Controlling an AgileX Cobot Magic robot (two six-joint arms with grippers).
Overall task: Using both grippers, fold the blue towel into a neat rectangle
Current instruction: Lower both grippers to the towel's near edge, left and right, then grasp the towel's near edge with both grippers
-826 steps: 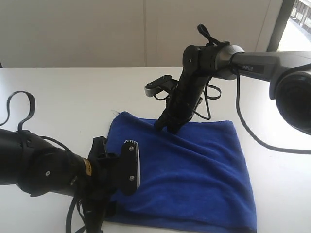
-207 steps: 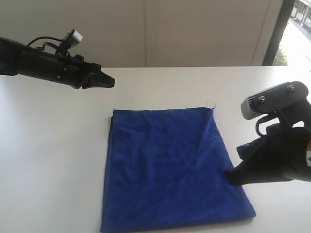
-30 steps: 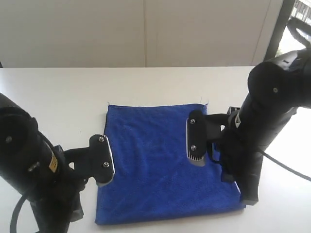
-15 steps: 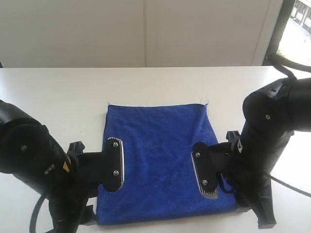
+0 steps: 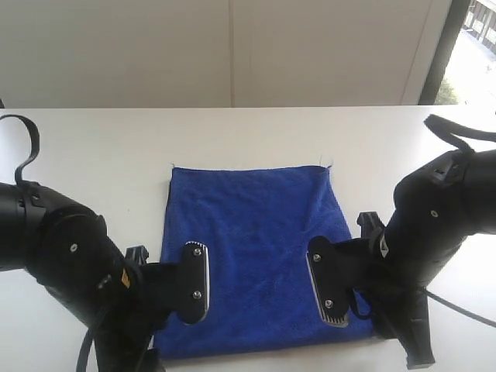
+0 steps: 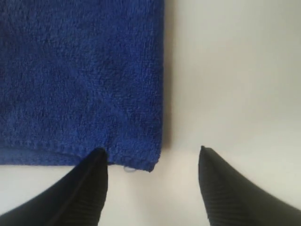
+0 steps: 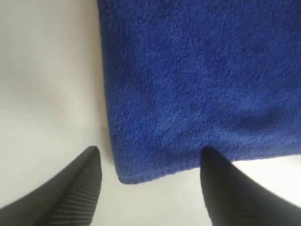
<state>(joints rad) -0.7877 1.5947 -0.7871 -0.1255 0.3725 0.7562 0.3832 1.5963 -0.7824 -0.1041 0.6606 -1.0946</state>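
Two arms and one cloth on my list, entered view by view.

Exterior view. Item: blue towel [image 5: 252,232], lying flat in the middle of the white desk [image 5: 93,155]. Its outline is a fair rectangle, the far edge straight with fine thread ends at its corners. The left arm [image 5: 66,260] and right arm [image 5: 446,225] sit low at the two near corners, one on each side. Their fingertips are hidden from here, so I read no gripper state in this view. No part of the cloth is lifted.

Left wrist view. Item: left gripper [image 6: 151,153], fingers spread wide, pinching nothing. A near corner of the towel sits between them. One fingertip is at the hem; the other is over bare desk, apart from the cloth. A second hem shows just under the top one, so I judge the cloth doubled. A small loose thread hangs off the hem.

Right wrist view. Item: right gripper [image 7: 149,150], likewise spread and empty. The other near corner, rounded and thick, lies between its fingers. One finger is over bare desk and the other tip is at the cloth's edge.

Status, my judgement: a fold is in, the layers lie flat, and neither gripper holds them. The edges come close to matching. What is left is at most some squaring at the near corners, then lifting both arms clear. Whether a further fold is wanted I cannot tell.
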